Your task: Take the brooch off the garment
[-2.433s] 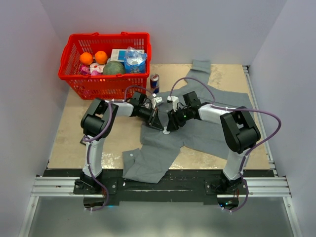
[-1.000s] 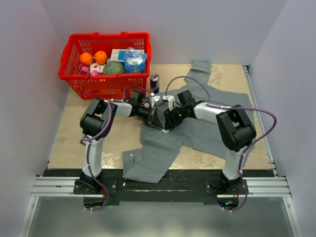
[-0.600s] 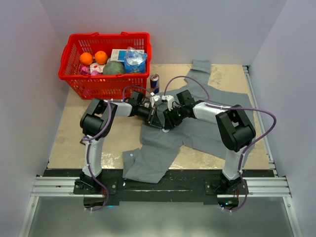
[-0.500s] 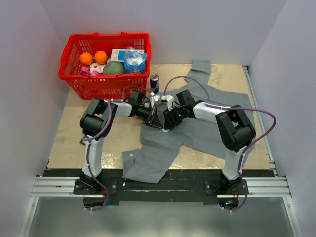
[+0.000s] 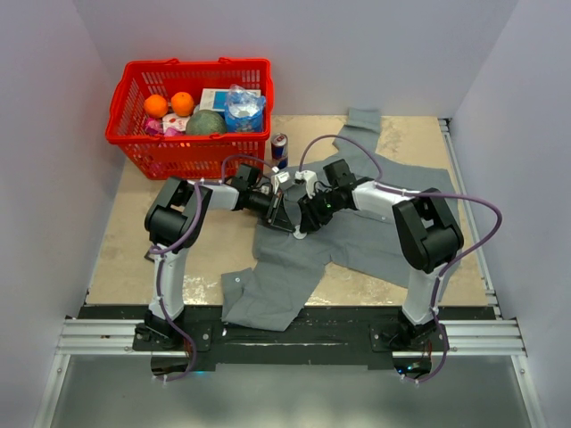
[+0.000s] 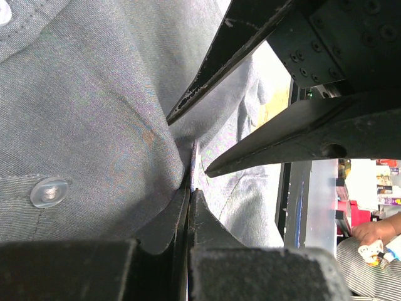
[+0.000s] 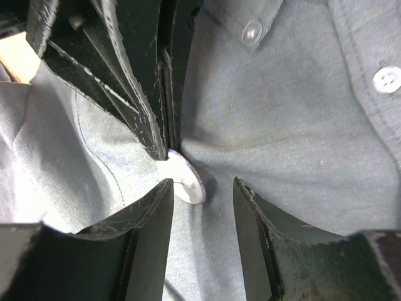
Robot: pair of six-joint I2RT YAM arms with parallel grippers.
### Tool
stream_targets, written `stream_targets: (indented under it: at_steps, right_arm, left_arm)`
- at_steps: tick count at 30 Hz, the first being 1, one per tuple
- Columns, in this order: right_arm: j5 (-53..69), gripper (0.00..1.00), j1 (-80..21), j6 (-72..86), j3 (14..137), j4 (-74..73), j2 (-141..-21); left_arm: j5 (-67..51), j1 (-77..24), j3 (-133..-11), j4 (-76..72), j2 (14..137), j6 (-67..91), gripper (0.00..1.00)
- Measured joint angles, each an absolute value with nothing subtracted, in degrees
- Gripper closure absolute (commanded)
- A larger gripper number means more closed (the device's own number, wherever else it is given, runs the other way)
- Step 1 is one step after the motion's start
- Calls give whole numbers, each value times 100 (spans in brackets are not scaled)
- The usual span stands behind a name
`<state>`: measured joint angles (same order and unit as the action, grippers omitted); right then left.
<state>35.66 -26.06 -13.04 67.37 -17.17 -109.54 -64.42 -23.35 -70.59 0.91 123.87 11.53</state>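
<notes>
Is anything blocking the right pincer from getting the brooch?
Nothing visible is. The brooch sits uncovered in the open gap of the right pincer. The left pincer is shut on the edge of the brooch, not across that gap.

Brooch (image 7: 183, 179) between spread jaws of right gripper (image 7: 203, 184); left gripper (image 7: 165, 141), clamped on brooch's edge, tight behind it.

Built of white links on left arm (image 5: 168, 272) and right arm (image 5: 417, 290), with bulky black joints. Wired with looping purple cables (image 5: 335, 137). Tipped with matte black left hand (image 6: 188, 194) and right hand (image 7: 202, 185), finger edges scuffed pale.
</notes>
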Motion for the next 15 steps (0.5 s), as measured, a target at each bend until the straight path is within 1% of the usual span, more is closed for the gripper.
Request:
stream_targets:
  at_steps: [15]
  right_arm:
    - [3529, 54, -2613, -1535, 6947, -1769, -11135]
  left_arm:
    - [-6453, -2331, -7059, 91, 12387, 1153, 100]
